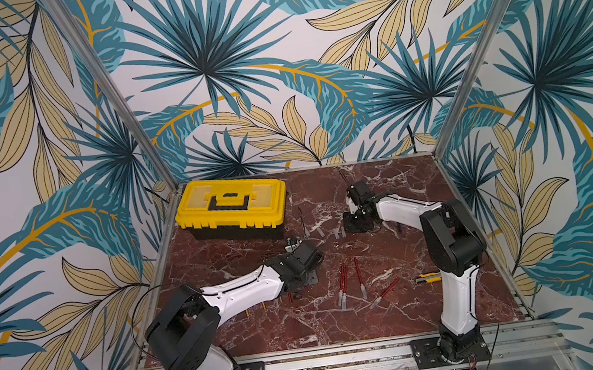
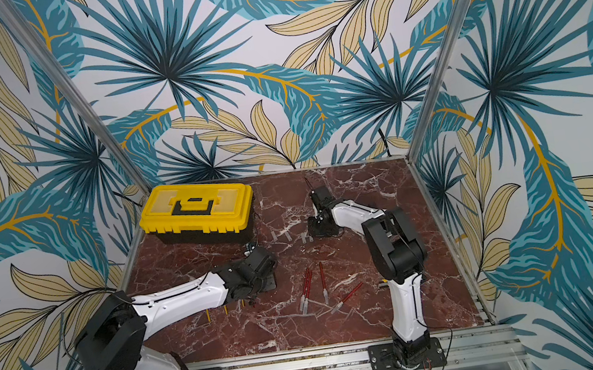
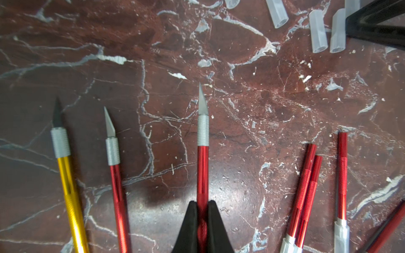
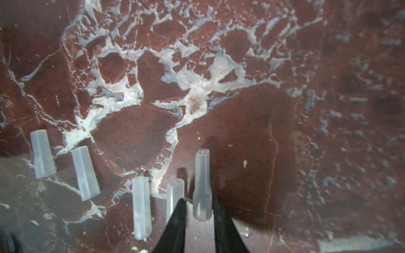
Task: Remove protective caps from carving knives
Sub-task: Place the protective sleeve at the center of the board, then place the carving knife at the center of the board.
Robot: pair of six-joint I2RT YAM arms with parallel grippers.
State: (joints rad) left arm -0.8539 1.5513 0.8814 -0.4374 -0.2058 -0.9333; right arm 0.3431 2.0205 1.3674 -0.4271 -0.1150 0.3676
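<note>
My left gripper [image 3: 202,210] is shut on the handle of a red carving knife [image 3: 202,166] whose blade is bare. Beside it lie a yellow knife [image 3: 66,186] and another red one [image 3: 117,186], both uncapped. Capped red knives [image 3: 305,186] lie together on the other side, seen in a top view as a group [image 1: 343,282]. My right gripper [image 4: 199,201] stands open low over the table at the back [image 1: 356,221]. A translucent protective cap [image 4: 202,175] lies between its fingers, with a gap on one side. Several loose caps [image 4: 85,173] lie in a row next to it.
A shut yellow toolbox [image 1: 231,202] stands at the back left of the marble table [image 1: 306,328]. A yellow-and-black utility knife [image 1: 427,277] lies by the right arm's base link. The left arm [image 1: 246,289] reaches low over the yellow knives' handles.
</note>
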